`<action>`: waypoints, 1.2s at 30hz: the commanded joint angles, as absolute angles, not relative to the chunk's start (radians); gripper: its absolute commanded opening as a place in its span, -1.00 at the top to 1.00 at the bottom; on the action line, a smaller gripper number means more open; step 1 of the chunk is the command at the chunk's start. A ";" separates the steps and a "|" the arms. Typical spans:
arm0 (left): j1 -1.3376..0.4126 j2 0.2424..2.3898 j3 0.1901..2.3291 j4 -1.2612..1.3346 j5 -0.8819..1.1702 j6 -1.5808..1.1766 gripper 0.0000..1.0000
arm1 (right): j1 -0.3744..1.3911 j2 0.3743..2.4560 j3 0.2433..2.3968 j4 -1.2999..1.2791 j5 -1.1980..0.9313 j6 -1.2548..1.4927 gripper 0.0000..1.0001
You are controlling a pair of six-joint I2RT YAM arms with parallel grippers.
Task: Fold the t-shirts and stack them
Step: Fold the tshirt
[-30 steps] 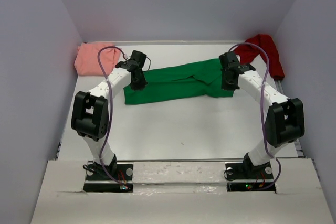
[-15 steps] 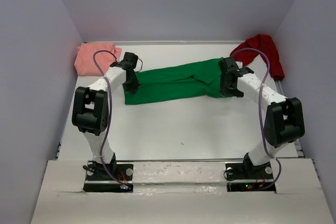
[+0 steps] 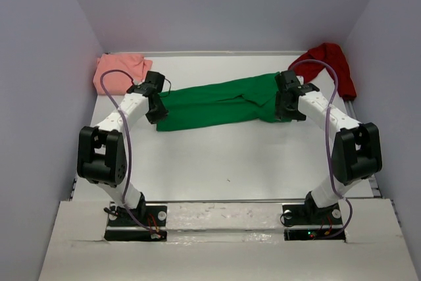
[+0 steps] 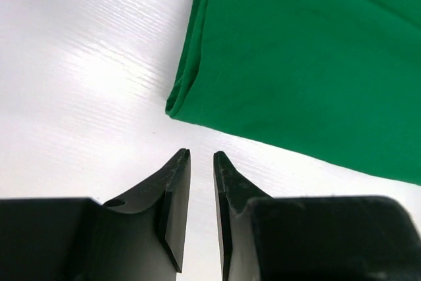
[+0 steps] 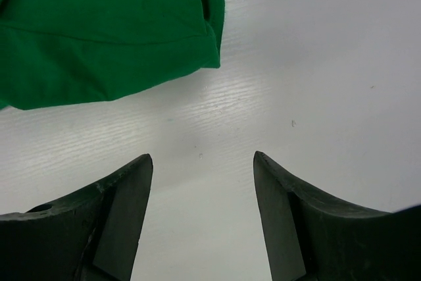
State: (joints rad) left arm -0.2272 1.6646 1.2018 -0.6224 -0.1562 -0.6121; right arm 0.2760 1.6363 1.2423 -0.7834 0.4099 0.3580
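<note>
A bright green t-shirt (image 3: 217, 103) lies on the table as a long folded strip, running left to right. My left gripper (image 3: 156, 106) hovers just off its left end. In the left wrist view the left gripper (image 4: 200, 156) has its jaws a narrow gap apart over bare table, and the green t-shirt (image 4: 296, 64) lies beyond the fingertips. My right gripper (image 3: 287, 106) is at the strip's right end. In the right wrist view the right gripper (image 5: 202, 156) stands wide open and empty, and the green t-shirt (image 5: 99, 31) lies ahead to the left.
The salmon-pink t-shirt (image 3: 118, 70) is folded in the back left corner. The dark red t-shirt (image 3: 329, 60) is heaped in the back right corner. Purple-grey walls close in the white table (image 3: 230, 156) on three sides.
Both grippers have opened. The left gripper has slid left, off the strip's end. The right gripper has barely moved.
</note>
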 commanded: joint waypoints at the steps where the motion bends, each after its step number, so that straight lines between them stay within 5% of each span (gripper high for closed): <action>1: -0.230 1.574 1.178 -0.663 -0.233 -0.644 0.37 | 0.270 1.631 1.290 -0.756 0.393 0.331 -0.36; 14: -0.198 1.651 1.152 -0.624 -0.149 -0.629 0.06 | 0.252 1.557 1.266 -0.726 0.339 0.298 -0.36; 36: -0.140 1.789 1.241 -0.595 -0.146 -0.555 0.07 | 0.233 1.585 1.259 -0.749 0.374 0.336 -0.36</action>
